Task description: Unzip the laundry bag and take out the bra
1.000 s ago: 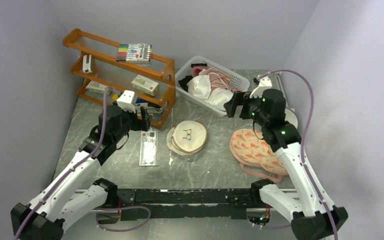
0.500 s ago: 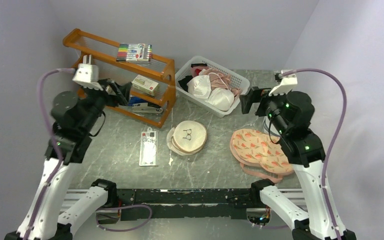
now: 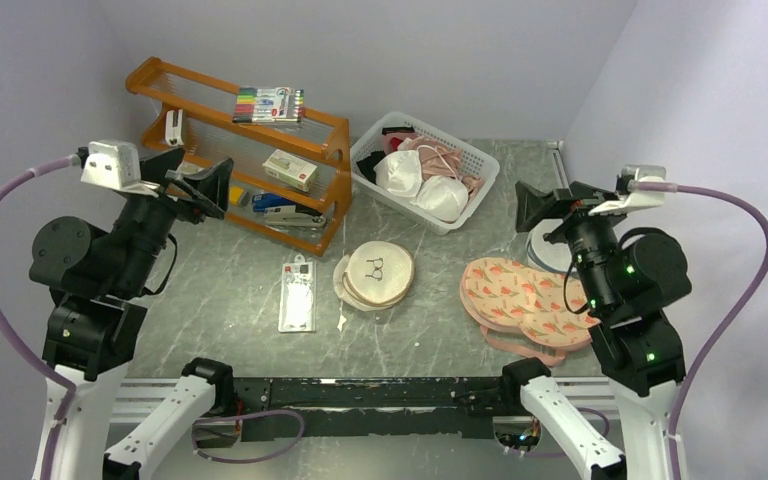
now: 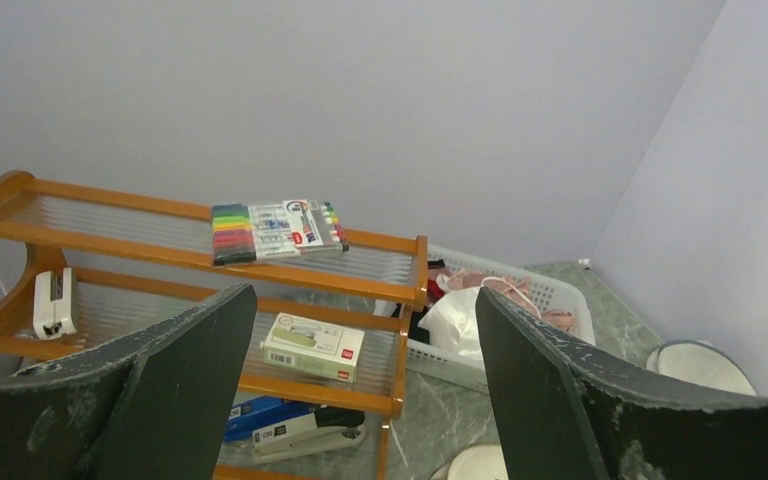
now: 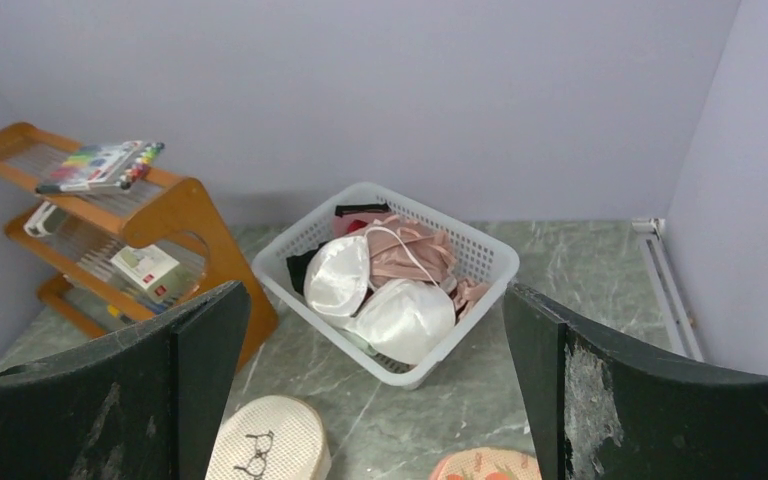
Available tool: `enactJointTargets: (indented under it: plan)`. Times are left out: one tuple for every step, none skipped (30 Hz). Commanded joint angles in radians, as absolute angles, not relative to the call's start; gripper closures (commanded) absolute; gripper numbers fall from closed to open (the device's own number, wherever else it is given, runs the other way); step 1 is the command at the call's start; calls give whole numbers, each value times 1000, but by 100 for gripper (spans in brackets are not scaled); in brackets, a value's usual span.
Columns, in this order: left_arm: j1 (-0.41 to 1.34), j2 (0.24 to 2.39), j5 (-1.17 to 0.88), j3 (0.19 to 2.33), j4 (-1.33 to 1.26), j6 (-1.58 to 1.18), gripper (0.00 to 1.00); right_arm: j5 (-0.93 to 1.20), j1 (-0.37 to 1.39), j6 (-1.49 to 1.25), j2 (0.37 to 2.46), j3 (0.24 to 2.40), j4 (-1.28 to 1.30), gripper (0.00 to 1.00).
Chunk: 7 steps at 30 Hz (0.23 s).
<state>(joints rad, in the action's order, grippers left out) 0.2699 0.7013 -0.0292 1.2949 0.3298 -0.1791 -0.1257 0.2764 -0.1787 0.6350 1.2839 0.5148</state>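
Both arms have swung up and back off the middle since a second ago. The left jaws are now up by the rack, the right jaws are over the far right side, and both are spread wide with nothing in them. The laundry bag (image 3: 375, 274) sits mid-tabletop (image 3: 430, 330), emblem up. There's a flat white packet (image 3: 297, 294) just left of it and the peach patterned bra (image 3: 520, 305) out to its right. Behind are a white basket (image 3: 482, 166) of clothes and an orange rack (image 3: 332, 135) with a marker set (image 3: 269, 104) on top.

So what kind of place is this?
Probably a robot test booth, not a home: plain walls close around a stone-look table, with a left arm and right arm bolted at its edge, and props like a white basket.
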Motion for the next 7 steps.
enactJointTargets:
  plan:
    - [262, 707, -38, 1287, 346, -159, 8, -187, 273, -207, 672, 1289, 520, 0]
    - [262, 706, -41, 1280, 339, -162, 8, -198, 273, -214, 673, 1284, 522, 0]
    - [262, 704, -45, 1272, 332, -166, 8, -198, 272, -214, 671, 1283, 529, 0]
    - [262, 703, -50, 1263, 324, -169, 8, -192, 273, -207, 665, 1269, 519, 0]
    - [262, 705, -56, 1255, 318, -170, 8, -194, 273, -205, 658, 1254, 507, 0]
    - [262, 706, -62, 1248, 311, -172, 8, -190, 273, -207, 655, 1245, 501, 0]
    - [262, 708, -62, 1241, 306, -174, 8, -186, 273, -203, 657, 1246, 502, 0]
